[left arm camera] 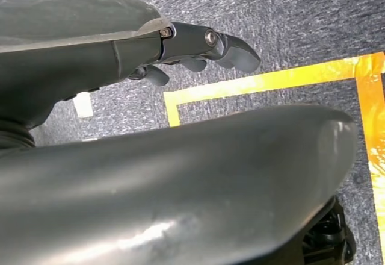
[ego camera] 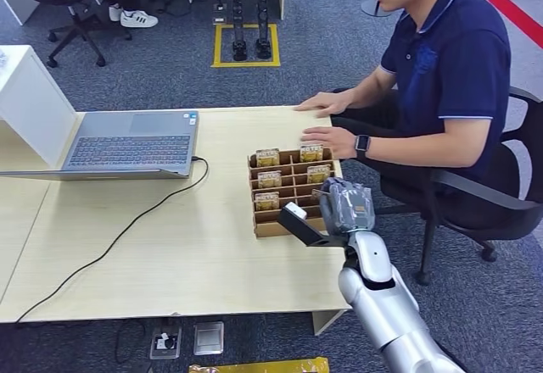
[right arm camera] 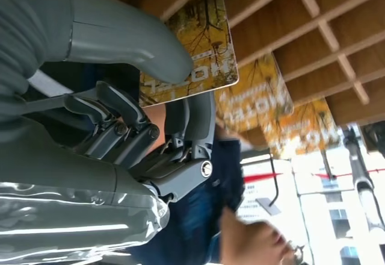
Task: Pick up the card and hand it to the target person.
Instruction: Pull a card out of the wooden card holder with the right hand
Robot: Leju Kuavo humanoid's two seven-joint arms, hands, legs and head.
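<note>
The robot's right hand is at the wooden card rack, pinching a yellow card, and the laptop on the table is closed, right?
Not quite: the laptop is open, as the head view shows. The right hand is at the wooden card rack, pinching a yellow card.

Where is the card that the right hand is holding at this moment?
In the right wrist view, the card is pinched in the right hand at the wooden rack, which stands on the table's right side, before the seated person.
</note>
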